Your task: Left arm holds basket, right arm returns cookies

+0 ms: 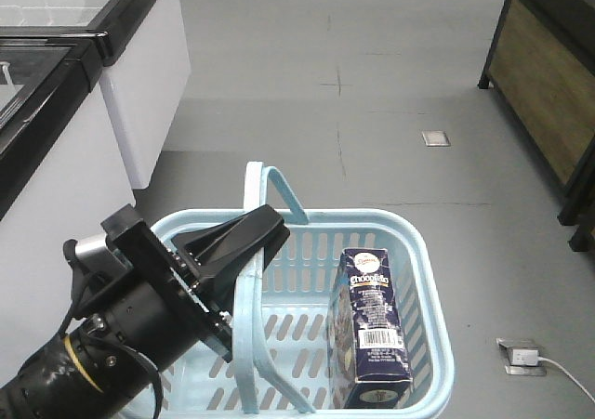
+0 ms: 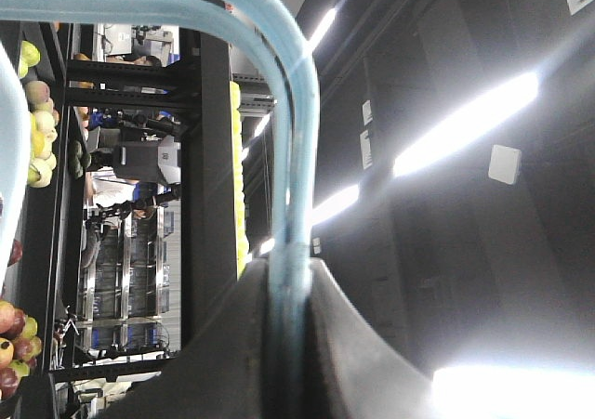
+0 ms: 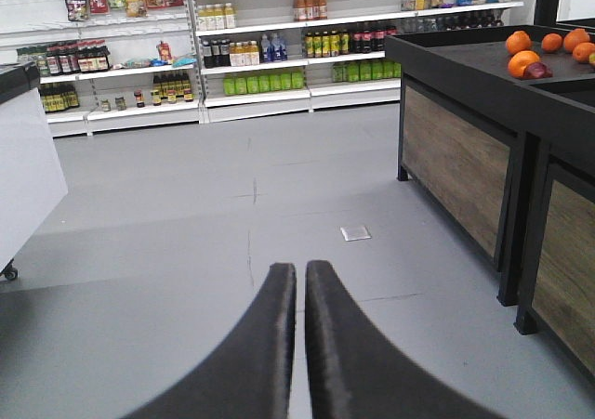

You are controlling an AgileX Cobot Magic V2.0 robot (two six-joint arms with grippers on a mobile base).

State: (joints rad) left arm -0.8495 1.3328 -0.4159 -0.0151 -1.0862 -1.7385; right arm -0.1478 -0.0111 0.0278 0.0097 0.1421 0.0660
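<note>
1. Your left tool (image 1: pixel 268 240) is clenched on the basket's handle (image 1: pixel 284 191). In the left wrist view the light-blue handle bar (image 2: pixel 296 159) runs straight down between the two dark fingers (image 2: pixel 232 345).
2. The left arm (image 1: pixel 112 345) comes in from the lower left, over the near-left rim of the basket (image 1: pixel 353 216).
3. The cookies (image 1: pixel 372 331) are inside the basket, standing upright against its right wall with the barcode label facing up toward the camera. No tool touches the carton.
4. You can't tell from these views whether the basket rests on the floor (image 1: pixel 372 85) or hangs from the handle.
5. Your right tool (image 3: pixel 300 270) is clenched with nothing in it: its fingers (image 3: pixel 270 345) are pressed almost together. It points across the grey shop floor toward the bottle shelves (image 3: pixel 251 47), with the produce stand (image 3: pixel 465 131) to its right. It does not appear in the front view.
</note>
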